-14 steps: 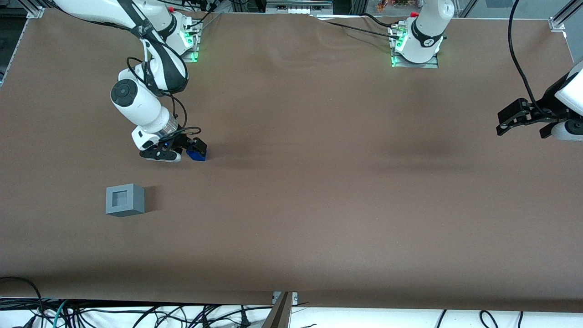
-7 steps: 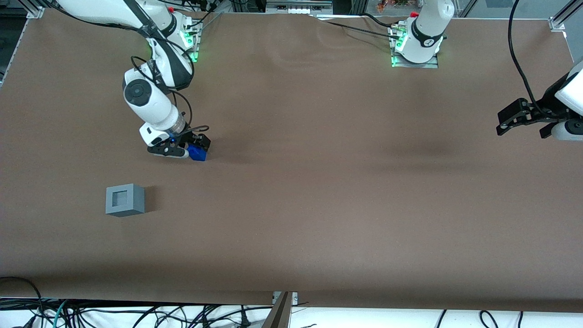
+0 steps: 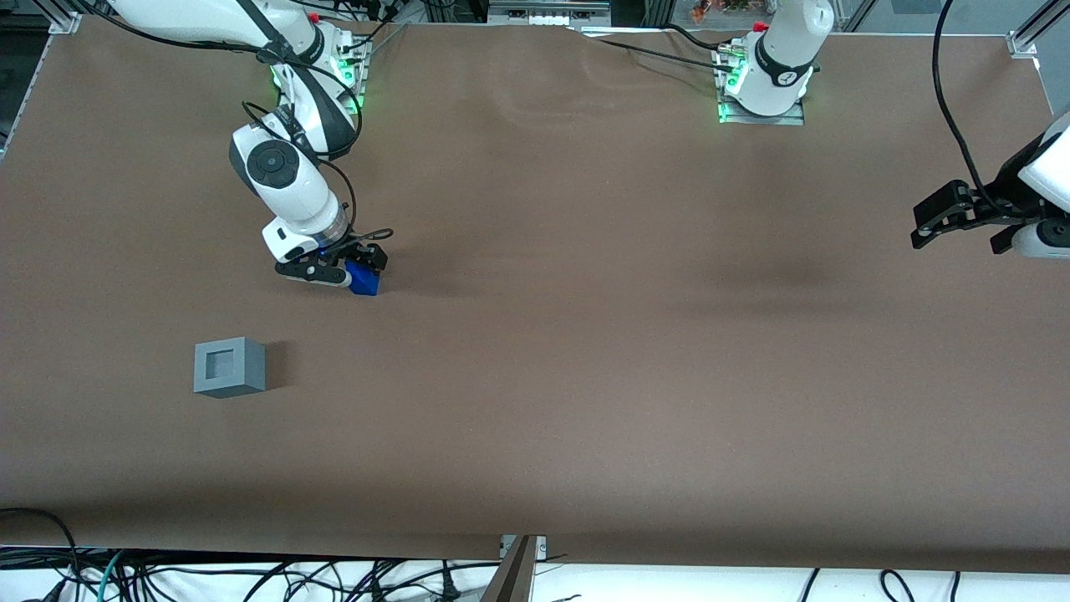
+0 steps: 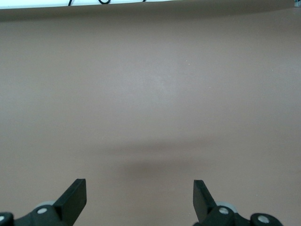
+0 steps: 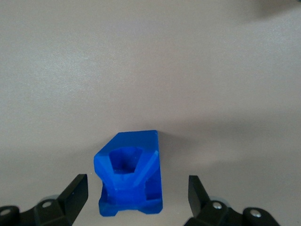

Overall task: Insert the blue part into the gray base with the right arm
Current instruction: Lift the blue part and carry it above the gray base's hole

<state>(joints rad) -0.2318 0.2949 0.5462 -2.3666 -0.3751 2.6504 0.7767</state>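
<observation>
End effector poised over the blue block, not gripping yet.

Nearest the front cam sits the light-gray plastic cube base [image 3: 229,366], on the brown desk [image 3: 585,376] w/ its square recess facing up toward the cam. Farther off and well apart from it lies the small bright-blue plastic block [image 5: 130,173], flat on the desk, its hollowed face toward the wrist cam. The black two-finger end effector [image 5: 138,194] of the white right arm [image 3: 284,180] hangs right over it, fingers spread wide w/ the block between them, neither finger touching. Risks, imo: the block sits skewed to the fingers and closer to one, so on closing that one would hit first and could shove or twist it, giving a crooked grip. A crooked grip would prob jam at the recess.
</observation>
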